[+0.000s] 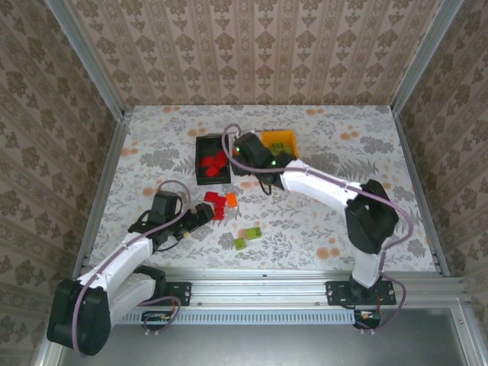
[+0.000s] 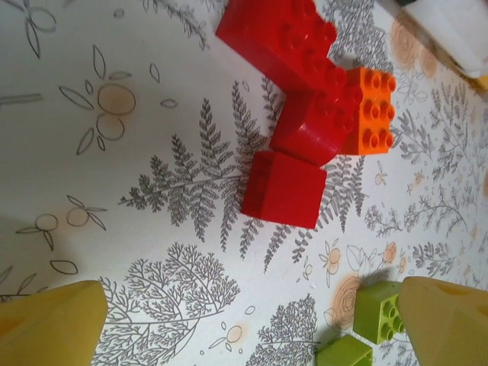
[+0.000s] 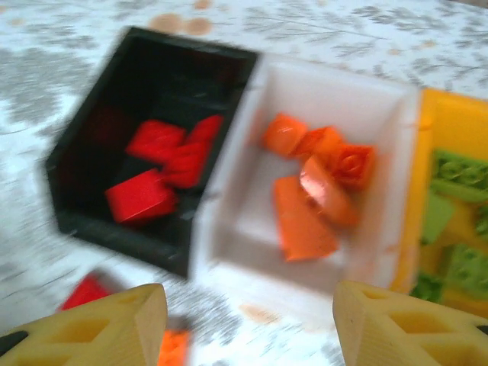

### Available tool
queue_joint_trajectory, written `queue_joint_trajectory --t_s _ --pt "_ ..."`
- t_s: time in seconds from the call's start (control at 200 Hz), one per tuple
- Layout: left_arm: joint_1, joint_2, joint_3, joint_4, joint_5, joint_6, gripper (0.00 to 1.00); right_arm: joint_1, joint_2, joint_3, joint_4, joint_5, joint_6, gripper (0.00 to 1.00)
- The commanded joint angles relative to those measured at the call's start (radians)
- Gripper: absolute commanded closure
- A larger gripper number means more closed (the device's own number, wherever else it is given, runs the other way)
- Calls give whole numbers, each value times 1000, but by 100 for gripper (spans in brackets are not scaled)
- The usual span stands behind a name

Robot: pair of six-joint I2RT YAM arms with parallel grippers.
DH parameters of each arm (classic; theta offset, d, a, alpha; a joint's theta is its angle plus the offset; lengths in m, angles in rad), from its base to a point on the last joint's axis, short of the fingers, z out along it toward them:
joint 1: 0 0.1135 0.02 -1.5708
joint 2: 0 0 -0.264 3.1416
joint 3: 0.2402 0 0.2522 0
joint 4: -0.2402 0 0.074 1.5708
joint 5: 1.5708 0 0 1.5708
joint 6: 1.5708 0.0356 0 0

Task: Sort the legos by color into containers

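1. The left gripper [image 2: 248,328] hangs low over the table [image 1: 343,213], its fingers spread wide with nothing between them.
2. Just ahead of it lie loose red legos [image 2: 286,187] with an orange lego [image 2: 370,110] touching them. Two green legos [image 2: 377,309] sit close by one fingertip.
3. Farther back, the black bin [image 3: 91,122] holds red bricks [image 3: 145,194], the white bin [image 3: 236,229] holds orange bricks [image 3: 320,175], and the orange-yellow bin [image 3: 427,152] holds green bricks [image 3: 457,171].
4. The right gripper [image 3: 255,328] hovers before the white bin, partly open and empty.

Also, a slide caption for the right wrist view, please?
Open right pincer above the black bin, white bin and yellow bin.
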Motion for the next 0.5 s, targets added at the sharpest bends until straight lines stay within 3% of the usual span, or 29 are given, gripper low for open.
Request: queue_joint_trajectory --t_s 0.0,0.125,0.495 --pt "25 -48 -5 -20 -50 14 0 86 23 -91 61 34 92 40" --pt "66 -114 -18 -35 -48 -3 0 129 138 -21 -10 45 82 38" --pt "90 -230 -65 -76 -5 -12 0 106 292 43 -103 9 74 40"
